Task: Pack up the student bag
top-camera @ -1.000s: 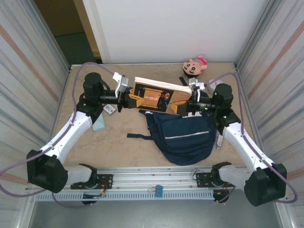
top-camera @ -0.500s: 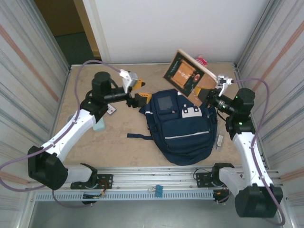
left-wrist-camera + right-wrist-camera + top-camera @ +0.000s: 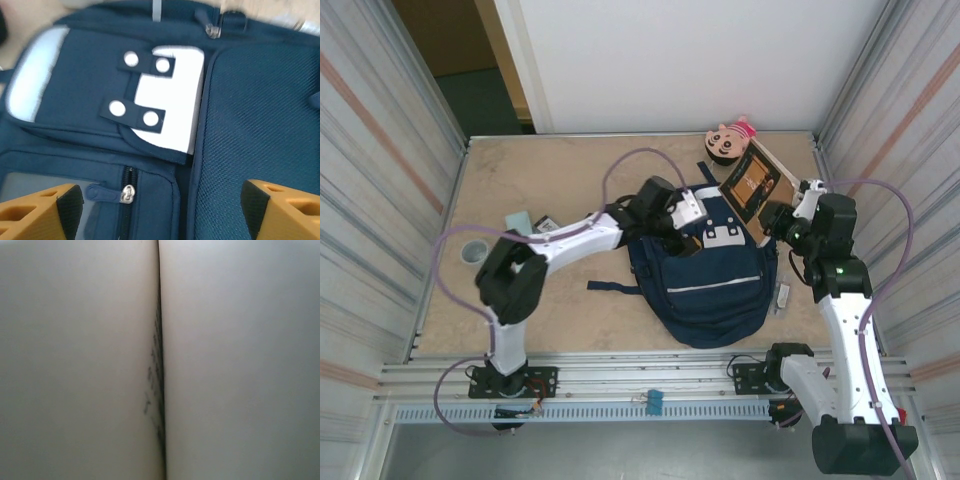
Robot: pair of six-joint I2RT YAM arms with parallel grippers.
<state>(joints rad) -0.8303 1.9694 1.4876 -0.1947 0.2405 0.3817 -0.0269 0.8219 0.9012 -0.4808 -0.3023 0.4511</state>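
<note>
The student bag (image 3: 705,285) lies flat at the middle right of the table, navy blue with a white patch (image 3: 172,107) near its top. My left gripper (image 3: 688,214) hovers over the bag's top end, its yellow fingers (image 3: 42,207) wide apart with nothing between them. A zip pull (image 3: 129,194) sits just below the patch. A book (image 3: 756,183) with a dark cover is tilted at the bag's upper right corner. My right gripper (image 3: 778,217) is shut on the book's edge. Pale pages (image 3: 80,360) with a dark gap run down the right wrist view.
A pink plush toy (image 3: 728,140) lies at the back edge behind the book. A pale teal block (image 3: 517,221), a small card (image 3: 546,224) and a grey disc (image 3: 473,252) lie on the left. A small object (image 3: 781,296) rests by the bag's right side. Corrugated walls close both sides.
My left gripper let go of the book, opened and swung right over the bag's top. The right gripper closed on the book and now holds it alone, lowered to the bag's upper right.
</note>
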